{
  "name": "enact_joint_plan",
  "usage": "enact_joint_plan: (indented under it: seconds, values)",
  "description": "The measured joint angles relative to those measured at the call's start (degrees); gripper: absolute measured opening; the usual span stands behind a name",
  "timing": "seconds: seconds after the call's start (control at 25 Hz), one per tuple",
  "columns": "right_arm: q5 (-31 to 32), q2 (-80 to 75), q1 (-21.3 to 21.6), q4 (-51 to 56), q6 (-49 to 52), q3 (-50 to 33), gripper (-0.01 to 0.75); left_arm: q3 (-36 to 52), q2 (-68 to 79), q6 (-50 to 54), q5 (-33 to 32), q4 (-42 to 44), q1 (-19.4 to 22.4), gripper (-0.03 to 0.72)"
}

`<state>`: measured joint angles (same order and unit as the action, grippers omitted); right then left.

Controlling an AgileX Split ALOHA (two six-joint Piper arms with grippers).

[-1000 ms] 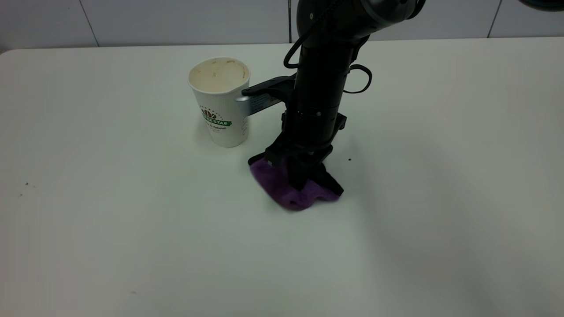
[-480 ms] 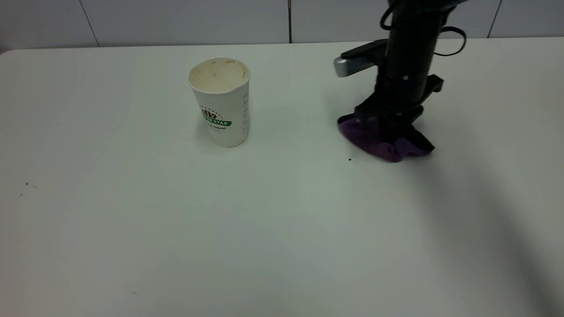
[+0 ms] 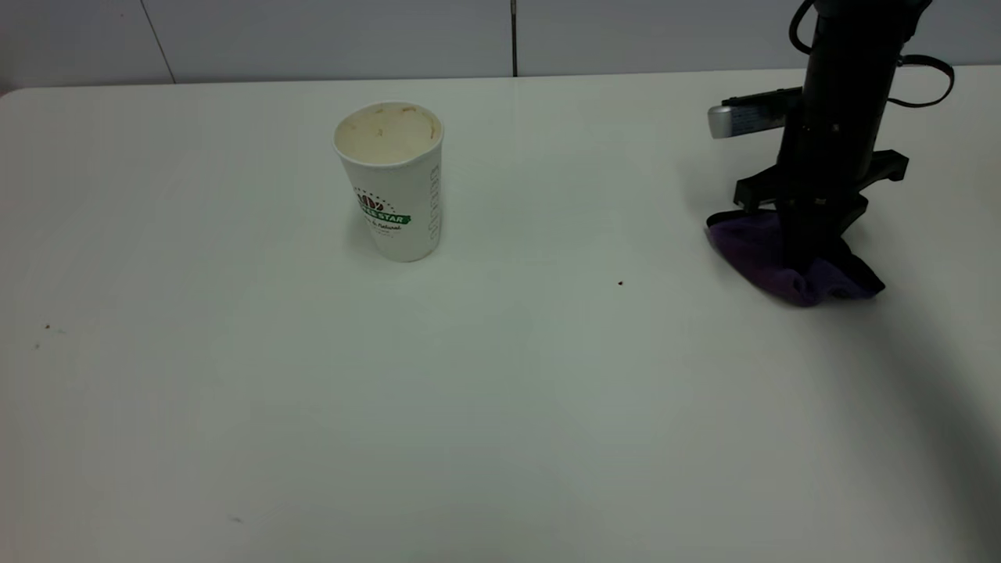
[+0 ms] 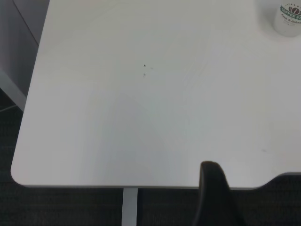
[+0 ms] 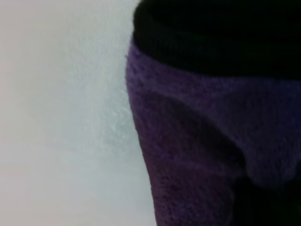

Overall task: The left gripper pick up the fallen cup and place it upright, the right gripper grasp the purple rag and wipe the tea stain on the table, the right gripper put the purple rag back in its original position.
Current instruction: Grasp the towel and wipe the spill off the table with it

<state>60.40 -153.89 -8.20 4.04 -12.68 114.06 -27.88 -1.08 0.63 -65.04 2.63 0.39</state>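
Exterior view, white table (image 3: 500,407), grey wall panels (image 3: 328,35)

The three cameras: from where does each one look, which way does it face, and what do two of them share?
Exterior view: outside the rig, angled down over the table; shows the upright cup and the right gripper pinching the purple rag.
Left wrist view: high near a table corner, looking down; shows one dark finger of the left gripper.
Right wrist view: just above the rag, facing down; black gripper parts border it.
Shared: the cup appears in the exterior and left wrist views, the rag in the exterior and right wrist views.
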Motion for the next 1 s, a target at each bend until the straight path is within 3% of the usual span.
enact_joint_plan:
  seconds: [0.2, 0.52, 0.6, 0.76, 1.0]
  values:
    - [0.73, -0.16, -0.95, 5.63, -4.23, 0.00, 0.134, 0.00, 0.00, 0.00, 0.00, 0.00, 0.00, 0.476]
    - [-0.28, -0.10, -3.14, -0.06, 0.64, 0.00, 0.555, 0.00, 0.00, 0.00, 0.00, 0.00, 0.00, 0.476]
    - [-0.35, 0.17, -3.18, -2.10, 1.99, 0.00, 0.630, 0.00, 0.00, 0.00, 0.00, 0.00, 0.00, 0.476]
    - [0.61, 2.43, -3.03, -5.25, 3.46, -0.30, 0.661, 0.00, 0.00, 0.00, 0.00, 0.00, 0.00, 0.476]
    - [3.82, 12.19, -3.03, -4.77, 3.75, -0.34, 0.592, 0.00, 0.00, 0.00, 0.00, 0.00, 0.00, 0.476]
